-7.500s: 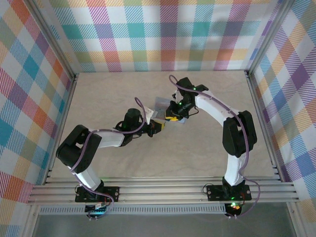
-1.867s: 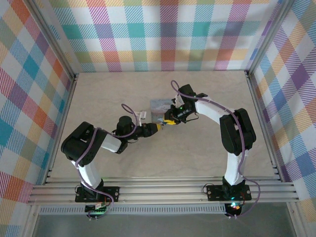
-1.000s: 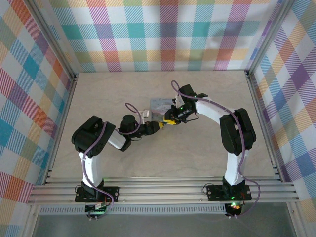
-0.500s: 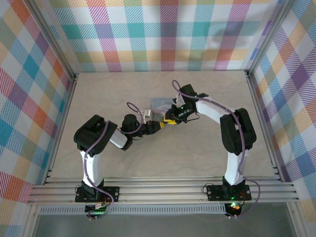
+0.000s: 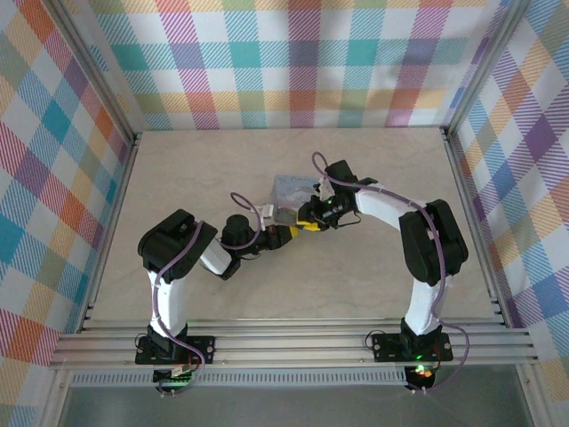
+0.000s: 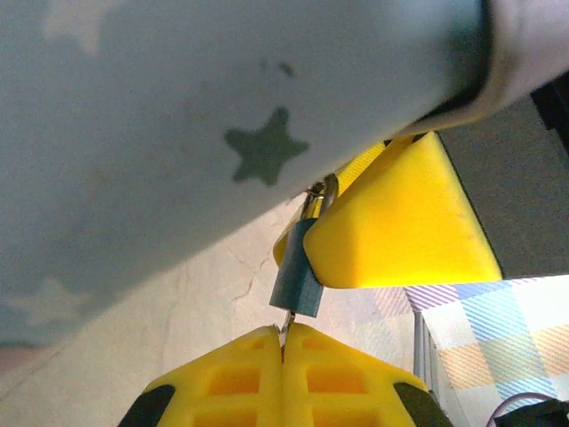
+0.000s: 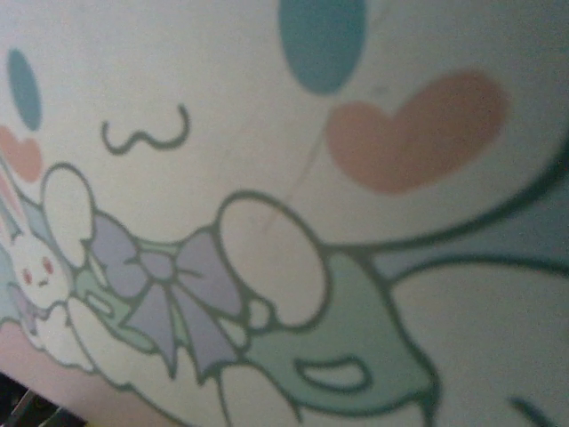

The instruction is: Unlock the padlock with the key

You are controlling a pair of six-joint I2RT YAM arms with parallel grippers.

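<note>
The small teal padlock (image 6: 298,280) hangs below the edge of the pastel tin box (image 6: 178,116). In the left wrist view the right gripper's yellow fingers (image 6: 400,222) sit on either side of its body, partly open. My left gripper (image 6: 284,331) is shut on the thin silvery key (image 6: 286,320), whose tip meets the padlock's bottom face. From above, the left gripper (image 5: 286,233) and right gripper (image 5: 308,222) meet nose to nose just in front of the tin box (image 5: 289,189). The padlock's shackle is mostly hidden.
The tin's cartoon-printed lid (image 7: 267,222) lies very close in front of the right wrist camera. The pale tabletop (image 5: 373,276) stretches around the arms, with metal frame posts (image 5: 467,205) and plaid walls on three sides.
Both grippers have come down slightly. The left arm's elbow has drawn in closer to the middle.
</note>
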